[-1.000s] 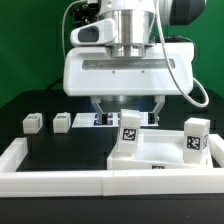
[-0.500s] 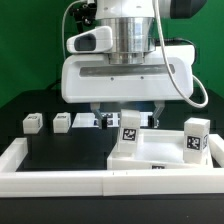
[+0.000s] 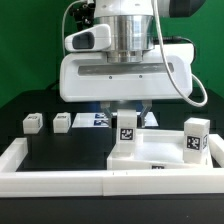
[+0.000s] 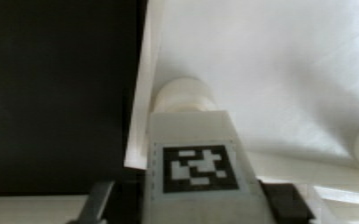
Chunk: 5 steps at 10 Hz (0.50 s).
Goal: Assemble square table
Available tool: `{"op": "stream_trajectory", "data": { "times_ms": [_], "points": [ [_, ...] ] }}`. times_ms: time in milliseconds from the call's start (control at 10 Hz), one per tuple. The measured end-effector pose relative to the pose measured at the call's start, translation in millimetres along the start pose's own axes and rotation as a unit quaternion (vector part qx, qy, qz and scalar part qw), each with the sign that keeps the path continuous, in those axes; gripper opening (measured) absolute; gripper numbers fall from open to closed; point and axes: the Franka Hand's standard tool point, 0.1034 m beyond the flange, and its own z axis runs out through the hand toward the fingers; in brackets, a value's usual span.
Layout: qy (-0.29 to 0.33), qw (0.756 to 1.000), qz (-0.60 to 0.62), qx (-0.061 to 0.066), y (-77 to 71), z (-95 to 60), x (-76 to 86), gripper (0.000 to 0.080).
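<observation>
The white square slab lies at the exterior view's right, against the white rail. One tagged white leg stands upright on its near-left corner, and a second leg stands at its right. Two more small legs lie on the black table at the left. My gripper hangs straight above the first leg, closing. In the wrist view the leg stands between my gripper's fingers, with a finger pad against each side, on the slab.
A long white rail borders the black surface at the front and left. The marker board lies flat behind the legs. Black table shows beside the slab's edge.
My gripper has been closing its fingers around the leg. The leg has stayed upright in the same spot on the slab.
</observation>
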Motion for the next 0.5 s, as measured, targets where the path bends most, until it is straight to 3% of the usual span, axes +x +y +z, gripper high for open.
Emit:
{"op": "stream_trajectory", "data": {
  "times_ms": [500],
  "points": [
    [0.000,1.000,0.028,0.001,1.0,0.3,-0.3,0.0289]
  ]
}}
